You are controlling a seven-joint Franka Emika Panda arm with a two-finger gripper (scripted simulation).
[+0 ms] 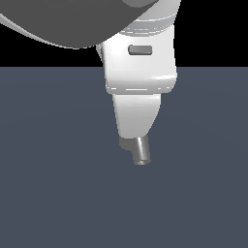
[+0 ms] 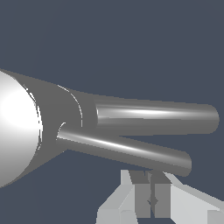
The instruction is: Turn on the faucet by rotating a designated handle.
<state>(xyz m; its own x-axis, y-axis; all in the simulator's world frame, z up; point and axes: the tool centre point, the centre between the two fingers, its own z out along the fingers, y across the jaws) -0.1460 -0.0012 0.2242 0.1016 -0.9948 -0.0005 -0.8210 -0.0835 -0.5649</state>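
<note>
Jaws: the gripper [image 2: 152, 199] had its fingers pressed together, gripping nothing.
Handle: the handle [image 2: 127, 151] lay just beyond the jaws, apart.
Faucet: the faucet [image 2: 52, 118] was mostly hidden behind the gripper in the exterior view.

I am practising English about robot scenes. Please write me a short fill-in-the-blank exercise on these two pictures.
1. In the exterior view, the white gripper hides most of the ____.
2. In the wrist view, the handle is ____ than the spout.
3. The faucet is made of grey ____.

Missing words: faucet; thinner; metal
</note>
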